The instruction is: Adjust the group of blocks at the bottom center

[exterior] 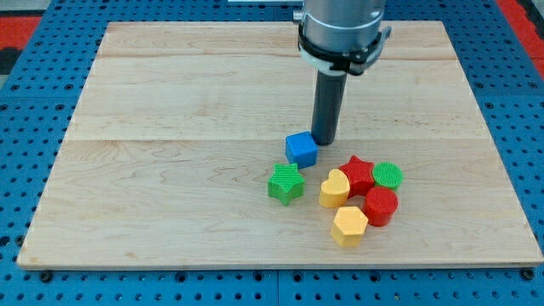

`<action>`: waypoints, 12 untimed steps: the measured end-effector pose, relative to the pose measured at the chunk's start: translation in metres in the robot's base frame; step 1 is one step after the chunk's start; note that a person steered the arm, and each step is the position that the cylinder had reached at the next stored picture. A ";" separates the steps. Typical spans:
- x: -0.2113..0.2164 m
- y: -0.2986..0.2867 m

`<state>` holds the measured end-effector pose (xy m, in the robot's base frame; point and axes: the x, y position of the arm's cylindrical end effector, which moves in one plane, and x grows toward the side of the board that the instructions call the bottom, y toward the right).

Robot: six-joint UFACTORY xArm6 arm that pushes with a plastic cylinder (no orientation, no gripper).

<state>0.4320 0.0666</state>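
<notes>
**Rod tip beside the blue cube, above the cluster at the bottom centre**

The arm carries no jaws, only a straight dark rod, so nothing is held. My tip rests on the wooden counter, just to the view's right of the blue cube and at its upper corner, touching it or very nearly so; I cannot tell which.

The blue cube sits a little above the rest of the group. Just below it, toward the view's left, is the green star, close to the cube but with a thin gap showing.

To the view's right lies a tight cluster. The yellow heart leans against the red star, and the green cylinder touches the star on its right side. Below those, the red cylinder sits under the green one, and the yellow hexagon is the lowest piece, pressed against the heart and the red cylinder.

The whole group lies at the bottom centre of the counter, slightly toward the view's right.
</notes>
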 end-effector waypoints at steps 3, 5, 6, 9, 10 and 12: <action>0.089 0.095; 0.101 0.061; 0.105 0.066; 0.104 0.033; 0.088 0.043; 0.097 0.133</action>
<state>0.5286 0.1998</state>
